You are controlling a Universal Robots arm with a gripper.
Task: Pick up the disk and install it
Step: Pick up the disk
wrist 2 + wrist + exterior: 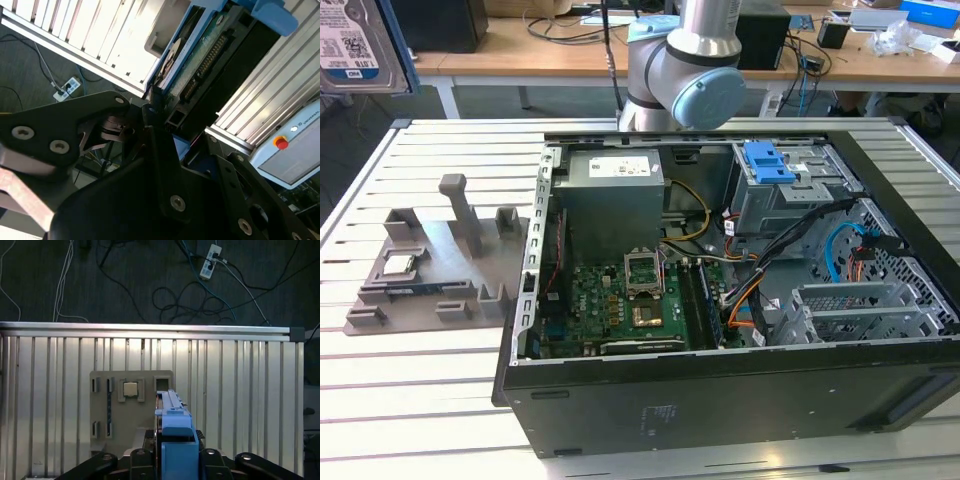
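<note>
gripper (175, 462) | clamped on disk (174, 427) edges | abv slatted table (250, 390)

In the exterior view the disk (355, 45) hangs in open air at ten o'clock of the open computer case (720, 405), whose inside is crowded: power supply (613, 190) at eleven, drive cage (782, 203) and cables (790, 250) at two.

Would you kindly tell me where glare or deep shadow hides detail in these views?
Second wrist view: the table slats wash out to white beside the disk, and the gripper holding it is near black. First wrist view: dark floor, evenly lit slats. Exterior view: glare washes the slats out to white at the lower left.
</note>
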